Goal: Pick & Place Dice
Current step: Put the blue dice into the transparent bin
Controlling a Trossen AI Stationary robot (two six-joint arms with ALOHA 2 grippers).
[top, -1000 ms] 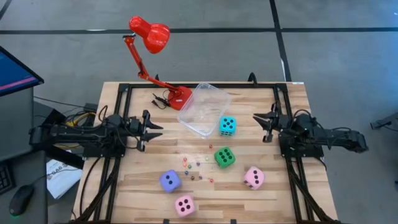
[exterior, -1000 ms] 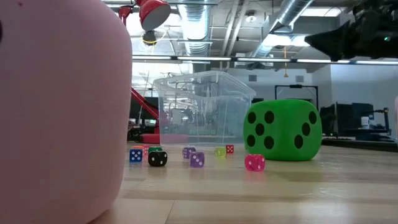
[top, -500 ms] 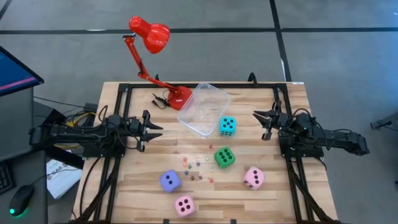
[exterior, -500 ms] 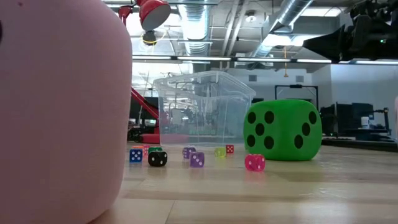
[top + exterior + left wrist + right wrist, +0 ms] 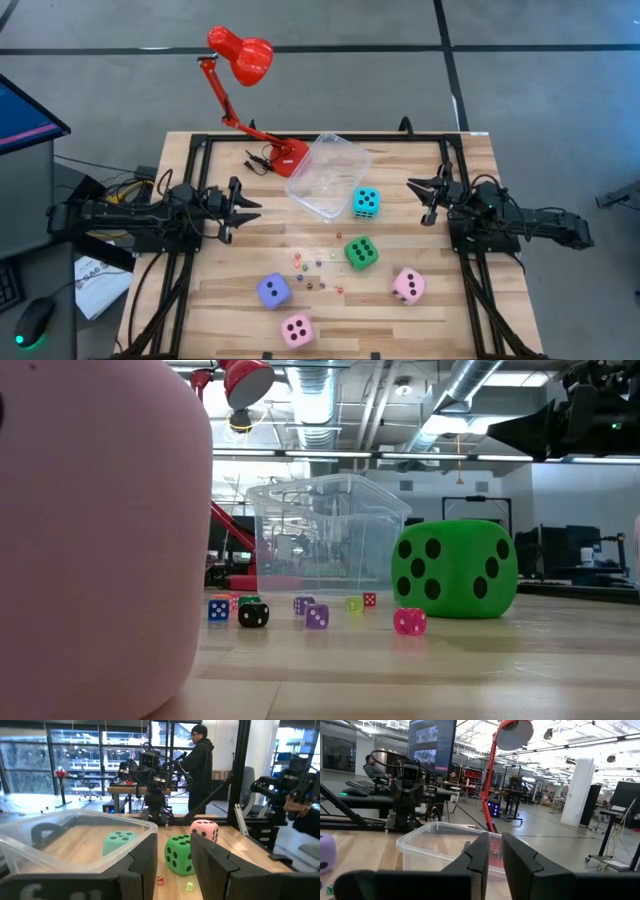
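Five soft dice rest on the wooden table: cyan beside the clear tub, green at the centre, pink to the right, purple-blue and a second pink near the front edge. Several tiny dice lie scattered between them, also seen in the low view. My left gripper hovers open at the table's left, pointing toward the green die. At the table's right, my right gripper points toward the tub, a narrow gap between its fingers.
A red desk lamp has its base at the table's far edge, next to the tub. Black frame rails run along the table's left and right sides. A person stands in the room beyond the table.
My right gripper has shifted slightly toward the table's far edge, then held still. The dice and the tub have stayed in place.
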